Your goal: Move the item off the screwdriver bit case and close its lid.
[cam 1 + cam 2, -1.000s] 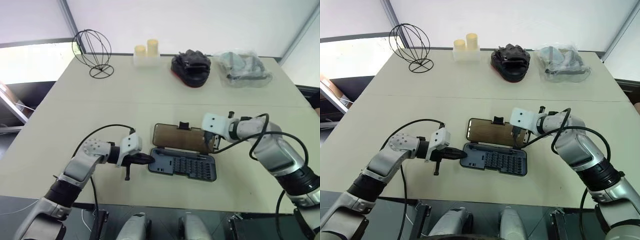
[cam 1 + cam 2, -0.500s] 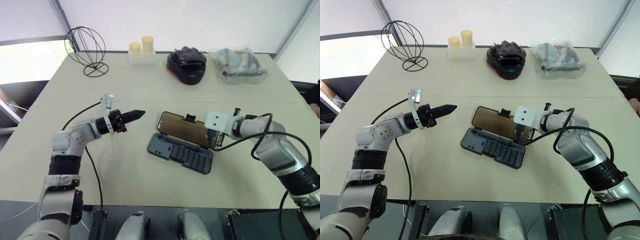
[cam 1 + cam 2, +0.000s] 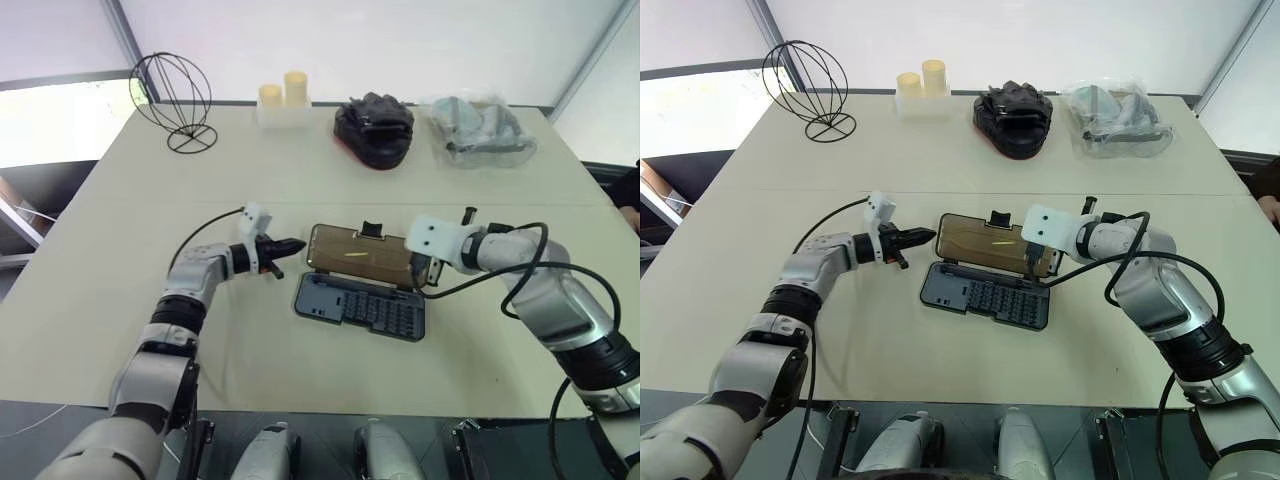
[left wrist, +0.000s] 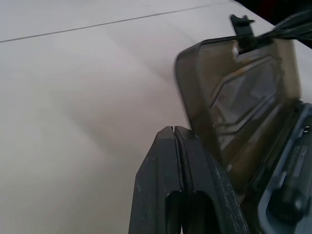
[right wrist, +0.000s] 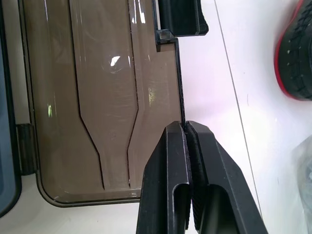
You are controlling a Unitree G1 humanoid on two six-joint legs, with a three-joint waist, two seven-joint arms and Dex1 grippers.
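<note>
The screwdriver bit case (image 3: 362, 308) lies open near the table's front, its rows of bits showing and nothing lying on it. Which thing is the item I cannot tell. The smoky brown lid (image 3: 360, 257) stands tilted up behind the base, with its black latch (image 3: 370, 230) on the far edge. My right gripper (image 5: 185, 126) is shut on the lid's latch edge near the right end. My left gripper (image 3: 292, 244) is shut and empty, its tip just beside the lid's left end (image 4: 195, 87).
Along the table's far edge stand a black wire sphere (image 3: 172, 100), two yellow cylinders on a white block (image 3: 283, 100), a lumpy black object with a red base (image 3: 375, 130) and a clear bag of parts (image 3: 480, 135). Bare table lies left of the case.
My left gripper left the base's left end, swung out left, then came in beside the lid's left end. The case turned slightly. The right gripper stays on the lid.
</note>
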